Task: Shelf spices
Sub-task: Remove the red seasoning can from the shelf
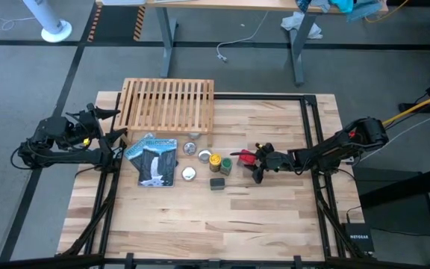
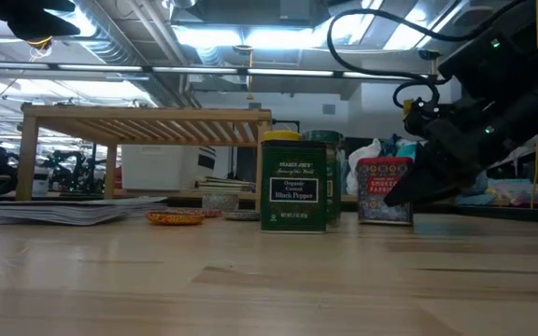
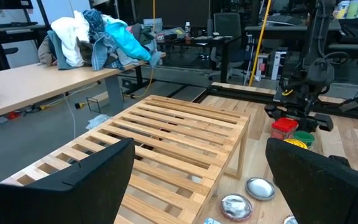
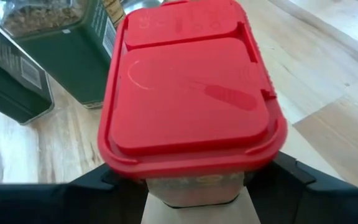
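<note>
In the high view the right gripper (image 1: 255, 166) sits at the centre right of the frame, its jaws clamped on the sides of the red tin (image 1: 245, 158), whose red lid (image 4: 188, 84) fills the right wrist view. In the low view the tin (image 2: 384, 189) appears to stand on the wood, right of the black tin (image 2: 293, 181). Just left of it in the high view stand the green-capped jar (image 1: 225, 164) and the yellow-capped jar (image 1: 215, 159), close together, with the black tin (image 1: 216, 183) a little below them. The wooden rack (image 1: 169, 104) lies at the upper centre, its back edge at the table's far edge, and its slatted top (image 3: 166, 143) is bare. Between the rack and the jars lie three small round silver tins (image 1: 192, 148), and a blue-and-white packet (image 1: 155, 160) lies left of them. The table (image 1: 222, 224) is bare wood across the whole lower quarter of the frame and at its right. The left gripper (image 1: 104, 123) hangs at the table's left edge beside the rack's left end, jaws wide apart and holding nothing.
</note>
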Controlling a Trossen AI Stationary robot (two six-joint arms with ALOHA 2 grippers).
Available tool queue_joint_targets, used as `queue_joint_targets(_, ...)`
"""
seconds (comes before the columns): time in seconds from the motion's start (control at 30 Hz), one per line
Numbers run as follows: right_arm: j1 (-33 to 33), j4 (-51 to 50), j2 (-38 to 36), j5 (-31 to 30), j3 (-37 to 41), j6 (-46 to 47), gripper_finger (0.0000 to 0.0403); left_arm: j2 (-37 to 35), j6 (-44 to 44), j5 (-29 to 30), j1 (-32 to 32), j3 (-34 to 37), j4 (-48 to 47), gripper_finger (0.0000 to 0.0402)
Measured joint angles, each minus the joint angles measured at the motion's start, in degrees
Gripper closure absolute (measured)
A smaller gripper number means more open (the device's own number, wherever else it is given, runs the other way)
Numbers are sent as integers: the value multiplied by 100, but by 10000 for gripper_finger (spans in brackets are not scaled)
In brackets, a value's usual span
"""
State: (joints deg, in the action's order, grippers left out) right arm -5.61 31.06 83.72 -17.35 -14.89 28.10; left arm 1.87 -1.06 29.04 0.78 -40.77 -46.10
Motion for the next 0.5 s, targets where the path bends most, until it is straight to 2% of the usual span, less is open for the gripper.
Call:
queue_joint_targets(0.27, 0, -55, 0, -16, -75, -5, 173, 0, 15, -2, 1, 0, 15, 45)
queue_joint_targets(0.5, -2, -241, -11, -264, -88, -10, 173, 0, 17, -2, 0, 0, 19, 45)
